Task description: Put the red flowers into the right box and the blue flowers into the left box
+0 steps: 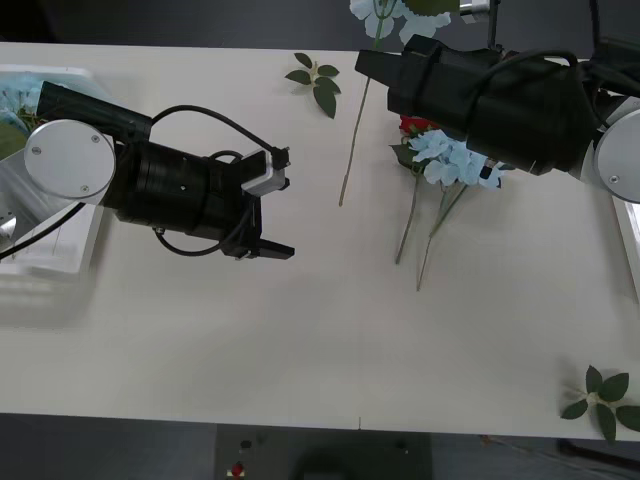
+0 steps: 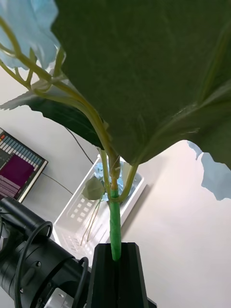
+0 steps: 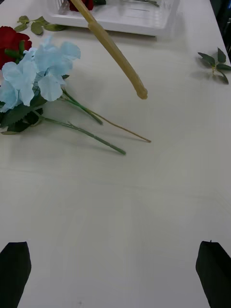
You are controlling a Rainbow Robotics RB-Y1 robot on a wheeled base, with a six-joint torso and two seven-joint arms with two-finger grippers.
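Pale cream counter (image 1: 300, 350) up front, with the left tool (image 1: 268, 248) spread wide and empty over its middle. Beyond it, the right tool (image 2: 115, 269) pinches the green stem of a pale-blue fabric flower (image 2: 113, 231), lifted high. I'd carry it level toward the ribbed white plastic left box (image 2: 82, 211) so the stem clears the rim.

Left gripper (image 1: 272, 248) hovers over the counter (image 1: 300, 340), centre-left. Blue flowers (image 1: 452, 160) lie right of centre; left box (image 1: 40, 240) at left edge.
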